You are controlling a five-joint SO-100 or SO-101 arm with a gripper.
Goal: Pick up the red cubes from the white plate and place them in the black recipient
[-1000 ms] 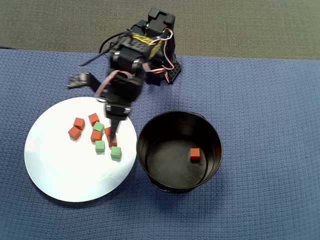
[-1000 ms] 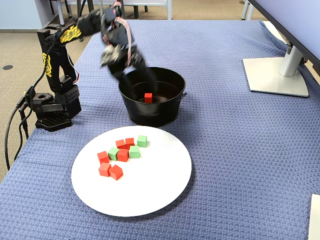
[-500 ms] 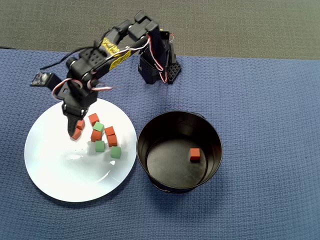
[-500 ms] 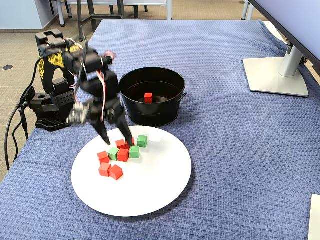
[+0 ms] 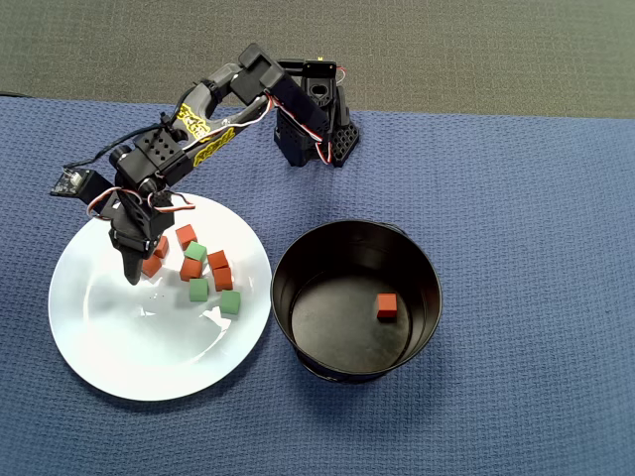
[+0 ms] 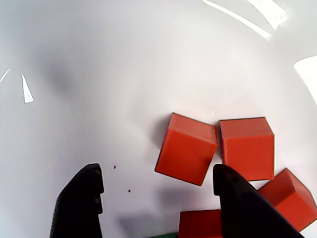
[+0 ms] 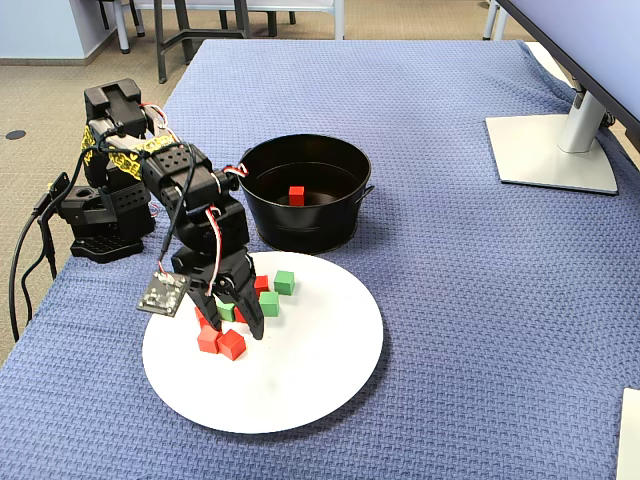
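Note:
The white plate (image 5: 119, 337) holds several red cubes (image 5: 190, 268) and three green cubes (image 5: 198, 290) bunched in its upper middle. My gripper (image 5: 139, 266) hangs low over the plate at the left side of the bunch, open and empty. In the wrist view the gripper (image 6: 158, 183) has its black fingers (image 6: 84, 203) wide apart over bare plate (image 6: 99, 74). A red cube (image 6: 187, 148) lies just beyond the tips, near the right finger. In the fixed view the gripper (image 7: 232, 318) stands over two red cubes (image 7: 232, 345). The black recipient (image 5: 298, 258) holds one red cube (image 5: 387, 306).
The arm's base (image 5: 313, 129) stands behind the plate and the recipient on a blue cloth. A monitor stand (image 7: 555, 150) sits at the far right in the fixed view. The recipient (image 7: 330, 225) stands just beyond the plate (image 7: 310, 380) there.

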